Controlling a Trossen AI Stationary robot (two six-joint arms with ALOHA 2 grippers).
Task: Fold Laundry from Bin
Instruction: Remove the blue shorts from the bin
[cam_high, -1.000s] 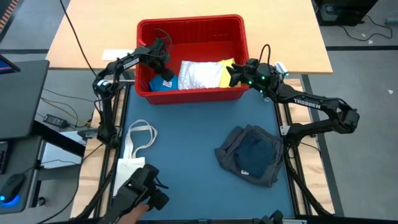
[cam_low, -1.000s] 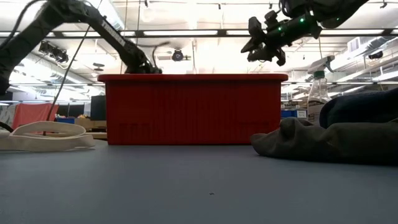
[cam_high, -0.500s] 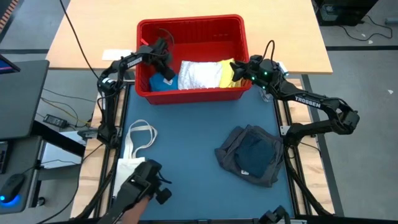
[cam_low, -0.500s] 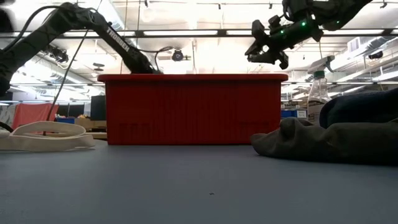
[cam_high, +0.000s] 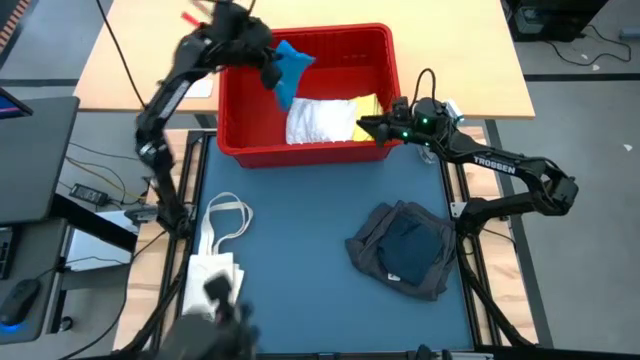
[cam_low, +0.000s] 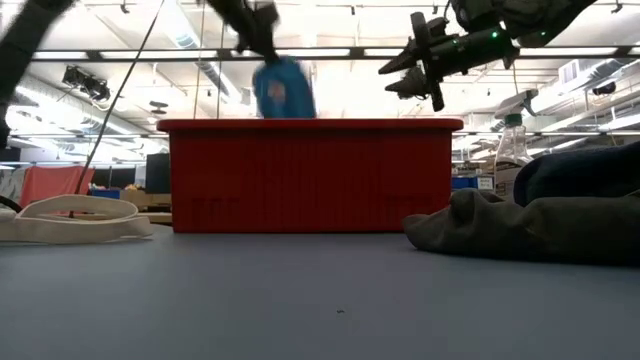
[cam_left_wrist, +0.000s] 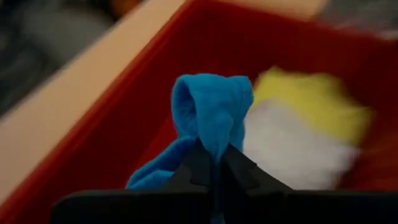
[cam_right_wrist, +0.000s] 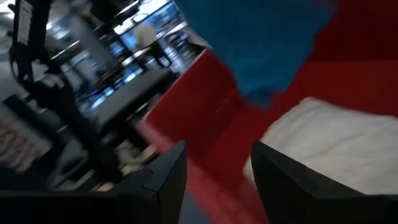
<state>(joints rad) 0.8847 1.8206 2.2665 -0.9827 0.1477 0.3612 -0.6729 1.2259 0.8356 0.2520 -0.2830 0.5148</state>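
The red bin (cam_high: 305, 36) stands at the table's far edge. Inside it lie a white textured cloth (cam_high: 320, 120) and a yellow piece (cam_high: 368, 104). My left gripper (cam_high: 266, 60) is high over the bin's far left corner, shut on a bright blue cloth (cam_high: 291, 66), which shows above the rim in the low view (cam_low: 283, 90). My right gripper (cam_high: 364, 127) hovers open and empty over the bin's near right corner, fingers (cam_right_wrist: 163, 180) apart. Dark grey and navy laundry (cam_high: 405, 250) lies piled on the blue mat. My left gripper pinches a bunched fold of the blue cloth (cam_left_wrist: 214, 144) between its two fingers, several layers together. The fingers slant downward from the table's left side. The cloth bulges past the fingertips and hangs slack below them (cam_low: 285, 105), lifted clear of the other laundry in the bin.
A cream tote bag (cam_high: 215, 238) with long handles lies on the mat's left side. Something dark and blurred (cam_high: 222, 318) shows at the near edge. The middle of the mat (cam_high: 300, 230) is bare. A bottle (cam_low: 510, 150) stands just right of the bin.
My left gripper has shut on the blue cloth in the bin's near left corner. It has then risen quickly toward the far edge, tipping up. The cloth has come up out of the bin and hangs above the rim. My right gripper has rolled in place.
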